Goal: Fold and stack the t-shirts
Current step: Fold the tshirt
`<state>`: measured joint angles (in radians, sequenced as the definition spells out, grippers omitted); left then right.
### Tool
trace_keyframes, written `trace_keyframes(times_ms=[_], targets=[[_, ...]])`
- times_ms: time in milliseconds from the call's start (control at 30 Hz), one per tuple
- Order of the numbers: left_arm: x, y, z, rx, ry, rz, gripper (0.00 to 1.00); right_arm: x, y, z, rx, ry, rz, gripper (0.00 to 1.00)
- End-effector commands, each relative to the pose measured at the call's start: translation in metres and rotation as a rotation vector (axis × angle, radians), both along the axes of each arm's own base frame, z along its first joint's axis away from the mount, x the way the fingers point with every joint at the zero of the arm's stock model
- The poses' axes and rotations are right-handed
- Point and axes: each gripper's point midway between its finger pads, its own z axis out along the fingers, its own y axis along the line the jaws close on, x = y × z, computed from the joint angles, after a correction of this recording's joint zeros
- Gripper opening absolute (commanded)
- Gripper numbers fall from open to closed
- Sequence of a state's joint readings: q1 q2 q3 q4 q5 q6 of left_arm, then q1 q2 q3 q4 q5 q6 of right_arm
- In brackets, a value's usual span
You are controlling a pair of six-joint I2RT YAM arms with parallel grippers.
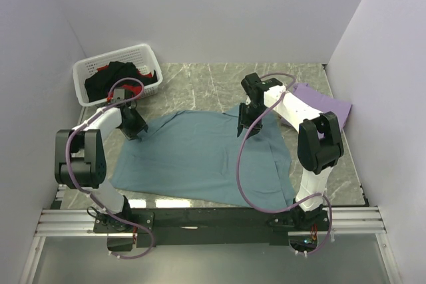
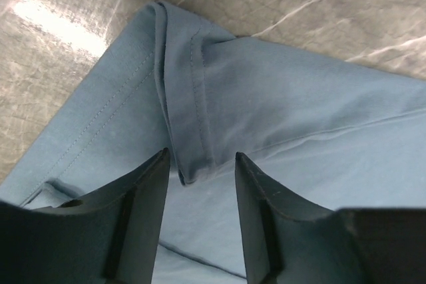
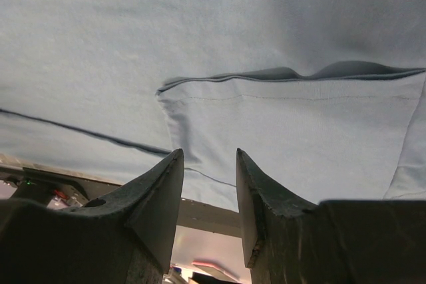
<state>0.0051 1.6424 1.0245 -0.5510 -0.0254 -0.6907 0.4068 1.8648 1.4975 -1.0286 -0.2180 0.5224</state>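
One white basket (image 1: pixel 114 54), black and red t-shirts (image 1: pixel 122 76) inside

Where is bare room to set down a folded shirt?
Bare table runs along the far edge, between the white basket and the lavender shirt, beyond the teal shirt. Another patch lies between the right arm and the right wall. The middle is crowded: that shirt, and the left arm at its edge.
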Motion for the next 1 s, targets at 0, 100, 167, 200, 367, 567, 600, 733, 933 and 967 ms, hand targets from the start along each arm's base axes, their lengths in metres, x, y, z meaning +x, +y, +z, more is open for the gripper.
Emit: trace_keyframes(times_ms=[0, 100, 167, 200, 367, 567, 600, 733, 933, 967], targets=[[-0.001, -0.002, -0.005, -0.004, 0.009, -0.031, 0.49, 0.003, -0.002, 0.015, 0.016, -0.05, -0.022, 0.44], [-0.004, -0.005, -0.011, -0.021, 0.024, -0.03, 0.44, 0.003, -0.003, 0.015, 0.015, -0.05, -0.03, 0.45], [-0.005, -0.014, -0.012, -0.024, 0.017, -0.054, 0.4, 0.002, -0.003, 0.015, 0.011, -0.051, -0.032, 0.45], [-0.005, -0.015, -0.013, -0.026, 0.017, -0.056, 0.38, 0.003, -0.003, 0.015, 0.014, -0.052, -0.033, 0.45], [-0.007, -0.017, -0.017, -0.03, 0.031, -0.069, 0.3, 0.003, -0.003, 0.014, 0.013, -0.049, -0.037, 0.44], [-0.004, -0.017, -0.011, -0.026, 0.017, -0.079, 0.04, 0.004, -0.003, 0.017, 0.012, -0.058, -0.046, 0.45], [-0.004, -0.017, -0.01, -0.025, 0.017, -0.084, 0.02, 0.005, -0.004, 0.019, 0.006, -0.067, -0.049, 0.45], [0.0, -0.018, 0.0, -0.027, 0.0, -0.098, 0.01, 0.017, -0.009, 0.028, 0.005, -0.102, -0.071, 0.45], [0.009, -0.018, 0.022, -0.023, -0.049, -0.109, 0.0, 0.067, -0.028, 0.045, 0.027, -0.186, -0.138, 0.44], [0.011, -0.017, 0.024, -0.022, -0.055, -0.107, 0.0, 0.077, -0.037, 0.047, 0.024, -0.204, -0.164, 0.44]])
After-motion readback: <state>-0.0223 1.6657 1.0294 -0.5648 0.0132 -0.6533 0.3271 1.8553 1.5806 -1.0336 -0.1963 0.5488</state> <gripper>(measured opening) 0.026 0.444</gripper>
